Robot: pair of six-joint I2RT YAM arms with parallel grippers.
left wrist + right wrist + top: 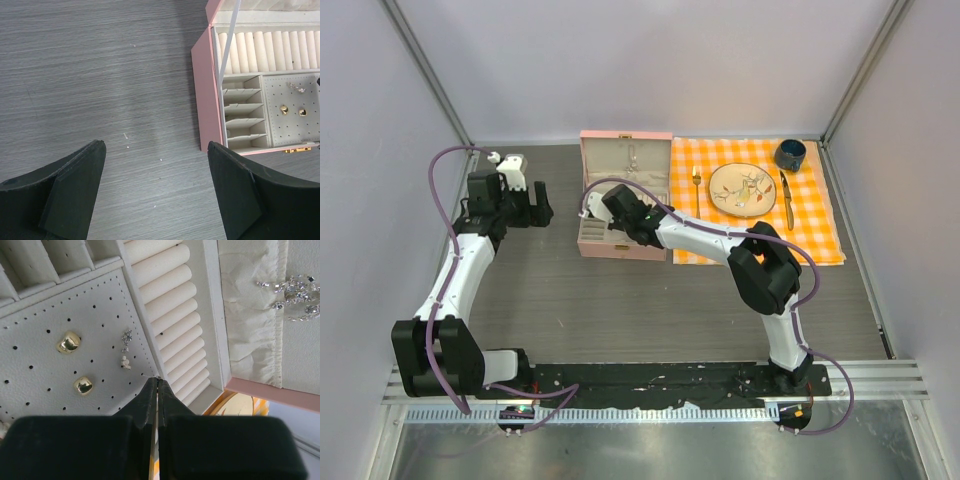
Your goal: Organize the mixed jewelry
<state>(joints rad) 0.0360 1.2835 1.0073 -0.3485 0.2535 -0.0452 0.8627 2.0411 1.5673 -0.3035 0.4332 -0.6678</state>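
- Over the perforated panel (45, 385), your right gripper (157, 382) is clenched, a tiny silvery piece at its fingertips; descending may knock the crystal stud (126, 337) loose.
- Left gripper (156, 145), released, could shove the pink case (205, 100).

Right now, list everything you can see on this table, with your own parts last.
jewelry case: 1, pink with cream lining, open, back centre of table
ring rolls: one row, cream, inside the case
stud earrings: 2, gold, on the case's perforated panel
tiny pieces: 2, silvery, same panel, beside the rolls
sparkly piece: count unclear, silvery, against the lid lining
cloth: 1, orange-and-white check, right of the case
plate: 1, pale, patterned, on the cloth
fork: 1, gold, left of plate
knife: 1, gold, right of plate
cup: 1, dark blue, cloth's back corner
table: 1, grey wood grain
left gripper: 1, black, open, over bare table left of case
right gripper: 1, black, shut, over the panel
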